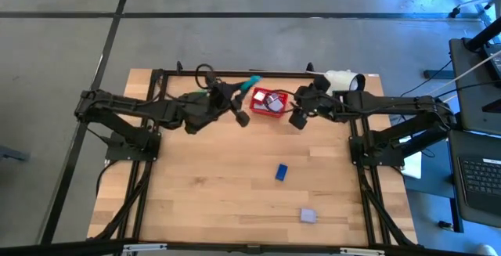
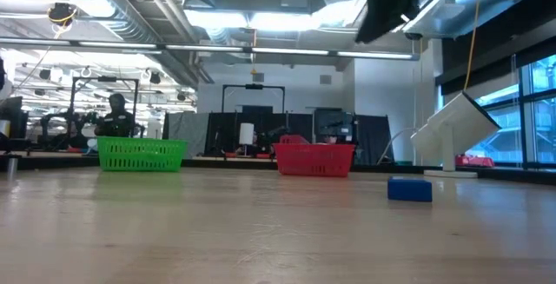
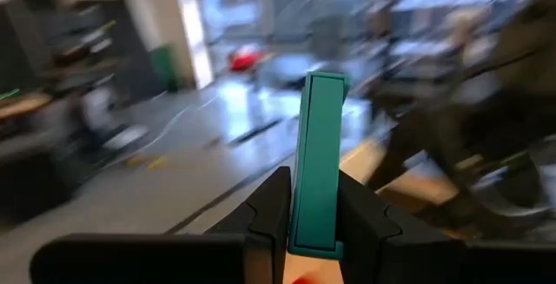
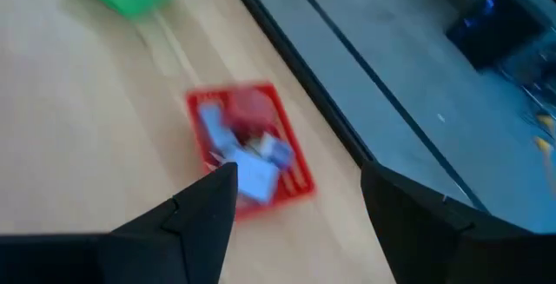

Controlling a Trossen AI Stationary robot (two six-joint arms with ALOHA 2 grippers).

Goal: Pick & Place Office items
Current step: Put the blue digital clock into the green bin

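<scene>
High view: wooden table (image 1: 219,178) is bounded by grey floor (image 1: 235,45). 1 teal piece (image 3: 317,162) is clamped by left gripper (image 3: 304,210); right gripper (image 4: 295,197) is held apart to the right of red basket (image 4: 248,149).

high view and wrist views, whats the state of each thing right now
left hand: shut on teal piece, raised
right hand: open, empty, raised to the right of red basket
red basket: upright, pieces inside
green basket: upright on table
blue piece: loose on table
lavender piece: loose on table
</scene>
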